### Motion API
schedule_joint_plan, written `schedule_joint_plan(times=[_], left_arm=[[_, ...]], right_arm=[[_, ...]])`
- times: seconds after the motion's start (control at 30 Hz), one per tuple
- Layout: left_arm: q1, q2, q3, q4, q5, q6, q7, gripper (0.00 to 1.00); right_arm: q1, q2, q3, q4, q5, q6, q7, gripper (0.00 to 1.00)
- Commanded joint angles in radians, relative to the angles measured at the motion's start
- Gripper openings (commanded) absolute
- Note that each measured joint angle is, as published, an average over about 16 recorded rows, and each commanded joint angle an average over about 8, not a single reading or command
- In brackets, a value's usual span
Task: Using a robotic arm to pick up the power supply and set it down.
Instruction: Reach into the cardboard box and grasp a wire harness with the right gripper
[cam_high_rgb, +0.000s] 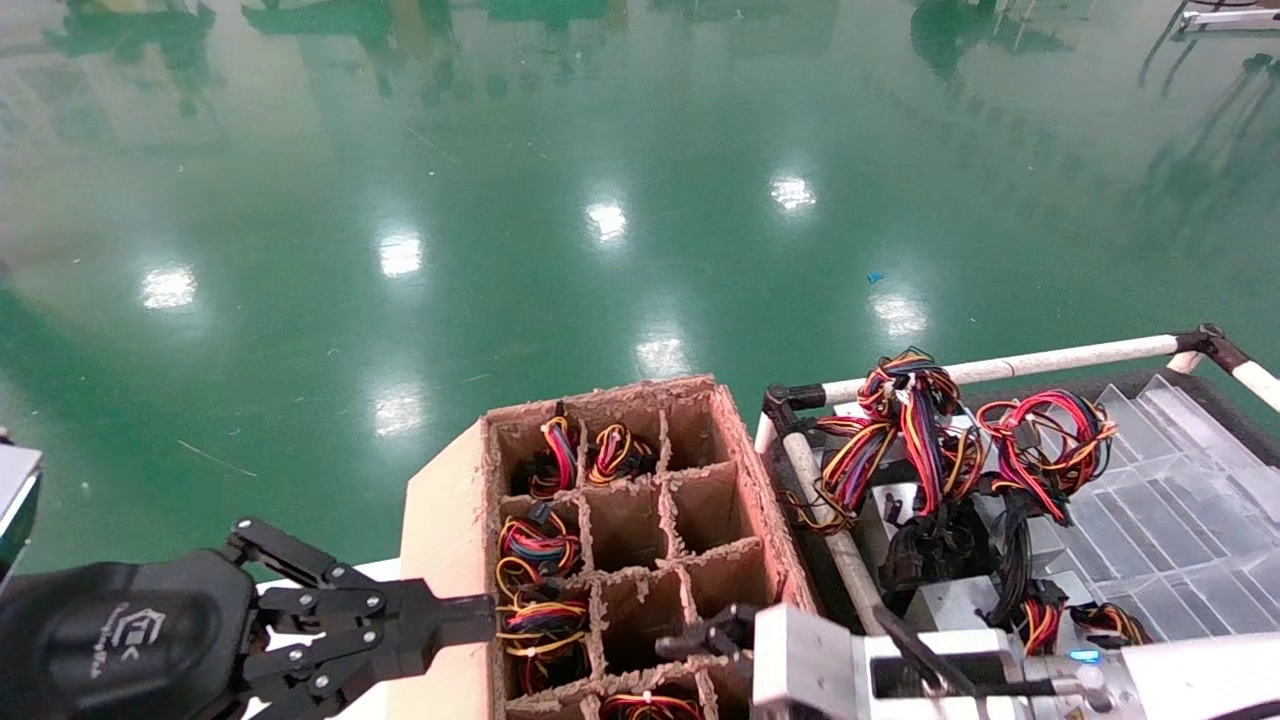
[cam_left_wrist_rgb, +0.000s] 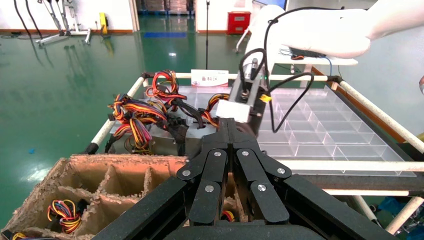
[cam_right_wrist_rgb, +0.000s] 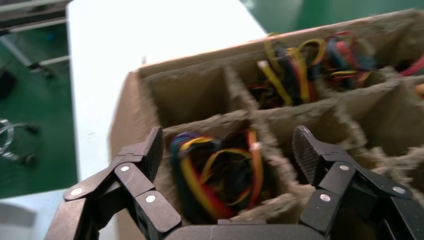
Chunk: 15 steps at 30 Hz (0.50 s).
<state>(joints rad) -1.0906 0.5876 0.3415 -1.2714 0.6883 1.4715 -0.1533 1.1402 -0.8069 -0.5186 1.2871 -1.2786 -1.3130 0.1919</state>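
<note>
My right gripper (cam_right_wrist_rgb: 227, 150) hangs open over a near cell of the cardboard box (cam_high_rgb: 445, 520). Its fingers (cam_right_wrist_rgb: 306, 150) straddle a tied bundle of red, yellow and black wires (cam_right_wrist_rgb: 220, 175) in that cell. The metal body of that power supply is hidden under the wires. In the head view the right gripper (cam_high_rgb: 712, 636) shows at the box's near right side, ahead of its silver wrist block (cam_high_rgb: 800, 660). Other silver-grey power supplies (cam_high_rgb: 950, 600) with wire bundles (cam_high_rgb: 905, 420) lie on the cart. My left gripper (cam_high_rgb: 470, 615) is shut and empty at the box's left wall.
The box's dividers (cam_high_rgb: 665, 500) form cells; several hold wire bundles (cam_high_rgb: 540, 545), and the right column looks bare. To the right, a white-railed cart (cam_high_rgb: 1050, 358) carries clear plastic tray dividers (cam_high_rgb: 1180, 520). A white table (cam_right_wrist_rgb: 150, 45) bears the box. Green floor lies beyond.
</note>
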Motion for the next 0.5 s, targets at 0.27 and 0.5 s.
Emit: schedule_joint_plan(times=[0.27,0.5], left_arm=[[0.0,0.0,0.0,0.0,0.0,0.0,0.0,0.0],[0.0,0.0,0.0,0.0,0.0,0.0,0.0,0.27]], right_arm=[[0.001,-0.013,-0.008,-0.004,-0.03,0.027,0.005,0.0],[0.007,-0.006,-0.016,0.008,-0.036,0.012,0.027,0.0]])
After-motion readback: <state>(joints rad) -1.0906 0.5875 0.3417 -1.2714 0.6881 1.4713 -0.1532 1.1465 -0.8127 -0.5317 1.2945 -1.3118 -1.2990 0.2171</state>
